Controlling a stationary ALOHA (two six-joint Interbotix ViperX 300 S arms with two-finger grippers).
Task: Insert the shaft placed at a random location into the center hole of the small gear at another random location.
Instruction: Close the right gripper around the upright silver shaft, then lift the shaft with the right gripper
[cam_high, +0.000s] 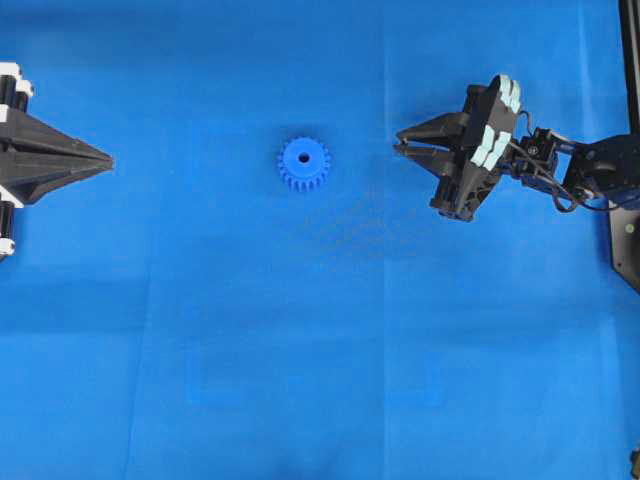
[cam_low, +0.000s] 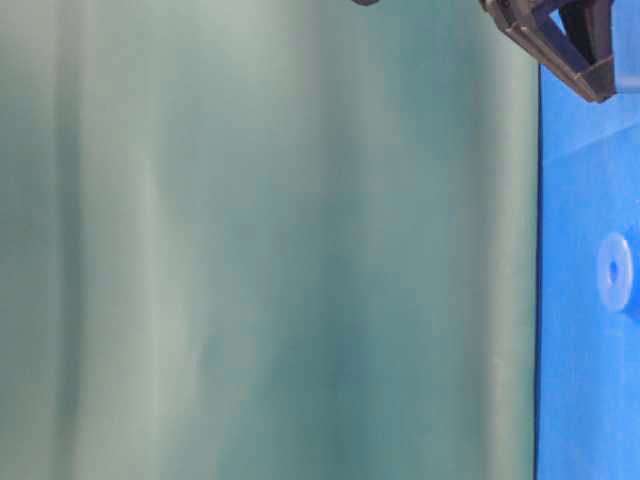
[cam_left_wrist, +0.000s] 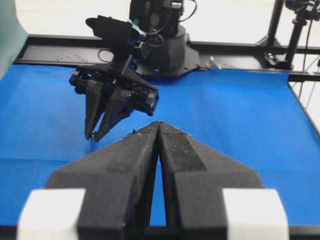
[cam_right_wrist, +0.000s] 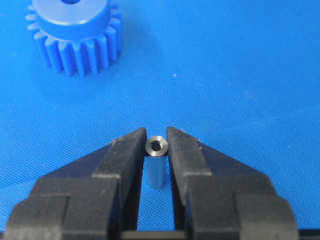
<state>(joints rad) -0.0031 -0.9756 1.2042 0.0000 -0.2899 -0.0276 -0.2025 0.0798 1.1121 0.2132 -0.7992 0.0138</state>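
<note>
The small gear (cam_high: 303, 163), bright blue and toothed, lies on the blue mat near the middle; in the right wrist view it (cam_right_wrist: 75, 35) sits at the upper left. Its center hole (cam_high: 304, 157) shows as a dark dot in the hub. To the gear's right, my right gripper (cam_high: 398, 147) points left, nearly level, low over the mat. In its own view the gripper (cam_right_wrist: 156, 134) is shut on the shaft (cam_right_wrist: 156, 165), a short silvery pin standing upright between the fingertips with its ringed end up. My left gripper (cam_high: 108, 160) rests at the far left, shut and empty, and its tips (cam_left_wrist: 158, 124) meet.
The blue mat (cam_high: 330, 350) covers the table. The right arm's black base and frame rails (cam_left_wrist: 165, 50) stand at the far side in the left wrist view. A green backdrop (cam_low: 260, 240) fills most of the table-level view.
</note>
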